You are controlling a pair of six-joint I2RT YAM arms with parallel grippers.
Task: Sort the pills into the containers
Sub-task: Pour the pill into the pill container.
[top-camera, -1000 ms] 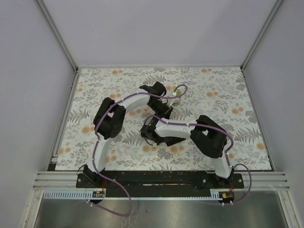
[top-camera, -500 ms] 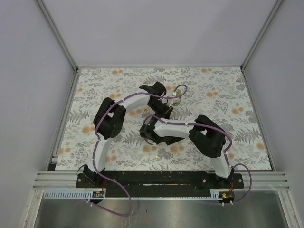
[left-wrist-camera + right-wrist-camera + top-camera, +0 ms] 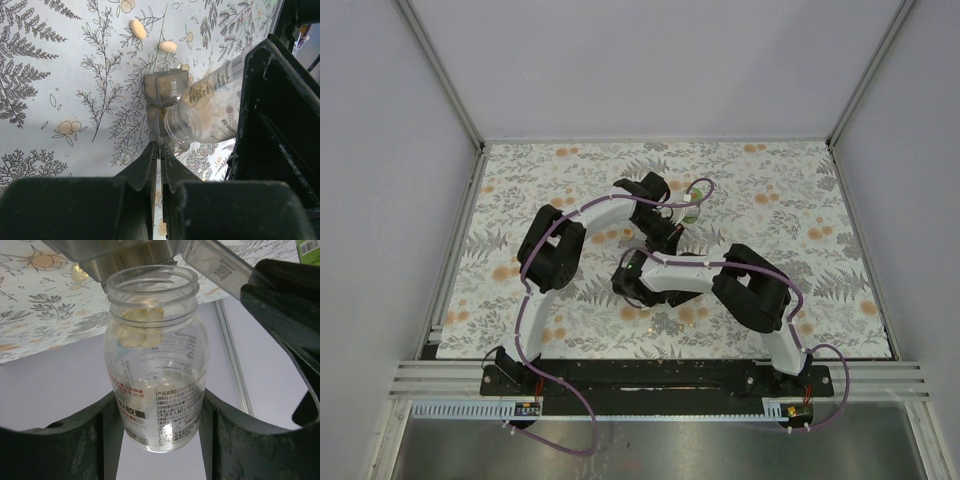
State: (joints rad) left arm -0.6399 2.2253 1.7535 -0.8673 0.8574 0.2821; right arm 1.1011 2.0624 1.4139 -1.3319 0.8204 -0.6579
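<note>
Left wrist view: left gripper pinched shut just beside the grey box; right gripper clamps the tipped bottle. Tipped too far, pills could spill past the box.

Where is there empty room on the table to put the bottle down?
Bare cloth lies right of the right arm, and in the far left corner beyond the left arm. The middle is crowded: bottle, pill box, loose pills.

Floral-print table; two pale pills lying loose.
</note>
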